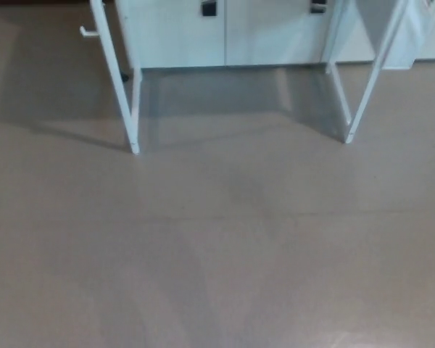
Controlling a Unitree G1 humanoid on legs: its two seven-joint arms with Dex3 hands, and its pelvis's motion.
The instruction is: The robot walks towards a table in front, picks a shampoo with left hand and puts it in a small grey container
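Head view: I'm looking down at beige floor (217,254), which fills most of the frame. My left hand and right hand are both out of frame, so I cannot tell if they are released or clenched. Two white worktop legs stand ahead, left leg (133,119) and right leg (346,119), each with a slanted brace running up. The worktop surface is cut off above the frame. Behind the legs is a white cabinet (196,36) with dark handles (209,9). The shampoo and small grey container are not visible from here.
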